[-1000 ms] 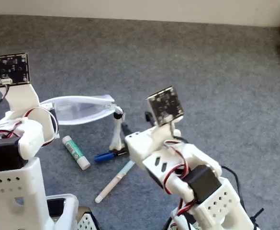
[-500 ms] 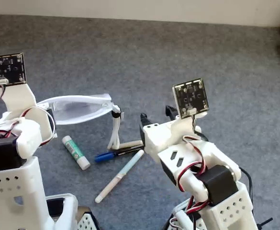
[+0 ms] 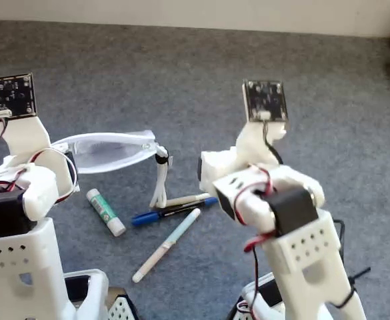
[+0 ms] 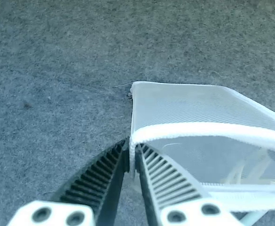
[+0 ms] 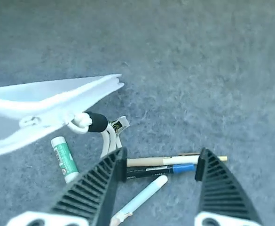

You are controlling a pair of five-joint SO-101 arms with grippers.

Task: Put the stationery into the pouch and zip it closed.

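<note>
a: where is the black ribbed right claw (image 5: 163, 151)?
b: spread wide above the pale blue pen (image 5: 142, 197), blue marker (image 5: 151, 172) and beige pen (image 5: 165, 161), with the green-and-white glue stick (image 5: 63, 159) beside them on grey carpet (image 5: 198, 70).
a: and the left claw (image 4: 132, 147)?
b: farther back, pinched narrow on the rim of the white mesh pouch (image 4: 198, 117). the pouch mouth seems open.

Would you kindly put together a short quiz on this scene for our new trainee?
1. True or false: the left gripper is shut on the pouch rim.
2. The right gripper is: A open over the pens; B shut on one pen; C shut on the pouch.
3. How many stationery items lie on the carpet?
Key: 1 true. 2 A. 3 four: the glue stick and three pens.
</note>
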